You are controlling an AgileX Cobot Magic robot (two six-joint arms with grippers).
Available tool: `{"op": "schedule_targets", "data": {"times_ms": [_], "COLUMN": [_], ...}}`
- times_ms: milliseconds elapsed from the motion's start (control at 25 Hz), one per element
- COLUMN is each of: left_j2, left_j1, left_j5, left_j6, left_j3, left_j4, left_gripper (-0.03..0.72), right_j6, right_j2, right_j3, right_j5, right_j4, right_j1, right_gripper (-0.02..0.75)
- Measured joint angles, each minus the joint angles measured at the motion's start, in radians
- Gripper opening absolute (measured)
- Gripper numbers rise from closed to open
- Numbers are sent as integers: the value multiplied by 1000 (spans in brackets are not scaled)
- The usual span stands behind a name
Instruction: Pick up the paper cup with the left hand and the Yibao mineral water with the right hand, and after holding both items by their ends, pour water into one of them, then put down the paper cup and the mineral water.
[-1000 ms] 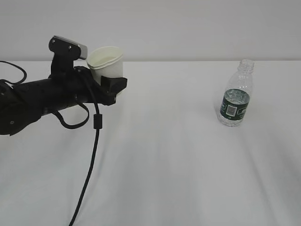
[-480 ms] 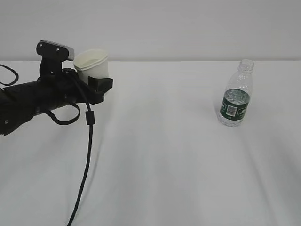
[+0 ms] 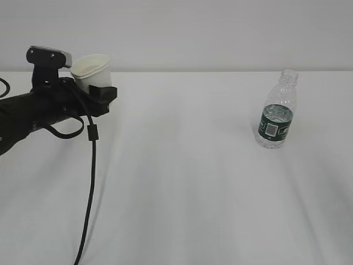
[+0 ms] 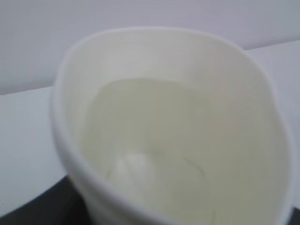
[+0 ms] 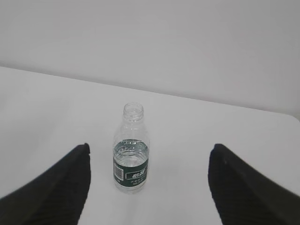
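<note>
The cream-white paper cup (image 3: 92,69) stands upright between the black fingers of my left gripper (image 3: 97,87), which is shut on its lower part at the far left of the table. In the left wrist view the cup's open mouth (image 4: 178,117) fills the frame, and I cannot tell whether it holds water. The Yibao mineral water (image 3: 277,113) stands upright and uncapped at the right, its water reaching just above the green label. My right gripper (image 5: 149,152) is open, short of the bottle (image 5: 131,161), with its fingers wide on either side; it is out of the exterior view.
A white cloth-covered table (image 3: 187,182) runs back to a plain grey wall. The left arm's black cable (image 3: 88,187) hangs down to the front edge of the exterior view.
The left arm has carried the cup steadily to the left and slightly back. The bottle has not moved.
</note>
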Motion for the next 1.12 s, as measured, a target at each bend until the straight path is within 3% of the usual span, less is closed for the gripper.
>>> {"op": "schedule_targets", "data": {"times_ms": [720, 1120], "left_j2": [0, 0], "left_j1": [85, 89], "left_j5": [-16, -25], "left_j6": [43, 49], "left_j3": [0, 0], "left_j4": [-62, -66], "left_gripper": [424, 424], "right_j6": [0, 0], "right_j2": [24, 43], "right_j3": [2, 2], "right_j5": [2, 11], "right_j4": [0, -5], "right_j1": [0, 0], "right_gripper": [591, 592]}}
